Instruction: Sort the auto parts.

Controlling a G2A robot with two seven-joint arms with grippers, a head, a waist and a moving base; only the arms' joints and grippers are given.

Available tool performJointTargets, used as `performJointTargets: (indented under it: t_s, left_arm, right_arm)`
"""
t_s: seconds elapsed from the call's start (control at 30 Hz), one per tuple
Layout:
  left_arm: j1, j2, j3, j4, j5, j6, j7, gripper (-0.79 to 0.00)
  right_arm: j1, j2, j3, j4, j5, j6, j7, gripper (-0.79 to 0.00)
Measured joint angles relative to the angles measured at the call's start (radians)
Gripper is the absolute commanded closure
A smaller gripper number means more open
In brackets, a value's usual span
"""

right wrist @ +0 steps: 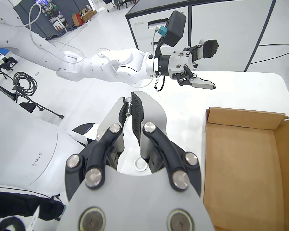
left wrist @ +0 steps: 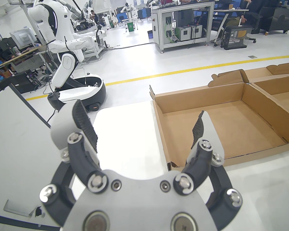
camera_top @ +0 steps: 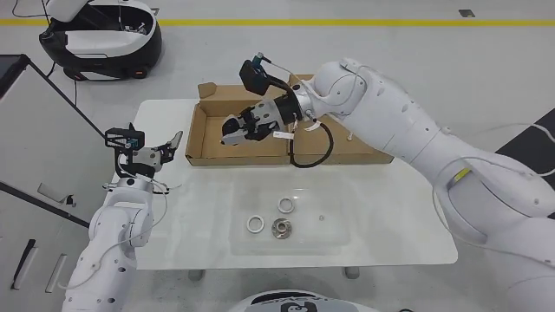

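My right gripper (camera_top: 230,132) is clamped on what looks like a short threaded bolt (right wrist: 128,108), over the left compartment of the cardboard box (camera_top: 194,139) at the table's (camera_top: 390,217) twelve o'clock. My left gripper (camera_top: 165,149) hangs spread wide at nine o'clock. A white ring (camera_top: 256,224) lies near six o'clock.

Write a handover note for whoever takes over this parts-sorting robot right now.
Right hand: shut on a bolt, held up over the cardboard box.
Left hand: open, holding nothing, at the table's left edge.
On the table: two white rings and a metal part.
Done: bolt picked up.
Left: put the bolt in the box, then sort the rings and metal part.
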Motion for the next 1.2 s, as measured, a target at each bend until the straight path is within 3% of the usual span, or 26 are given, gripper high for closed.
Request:
performJointTargets:
  t_s: [0.87, 1.0, 1.2]
  left_arm:
    - [0.000, 0.000, 0.000, 0.000, 0.000, 0.000, 0.000, -0.785]
    - [0.000, 0.000, 0.000, 0.000, 0.000, 0.000, 0.000, -0.785]
    - [0.000, 0.000, 0.000, 0.000, 0.000, 0.000, 0.000, -0.785]
  right_arm:
    - [-0.004, 0.000, 0.003, -0.004, -0.006, 0.006, -0.006, 0.000]
    - [-0.033, 0.013, 0.041, -0.023, -0.022, 0.010, -0.042, 0.000]
    - [-0.080, 0.056, 0.110, -0.070, 0.036, 0.000, -0.003, 0.000]
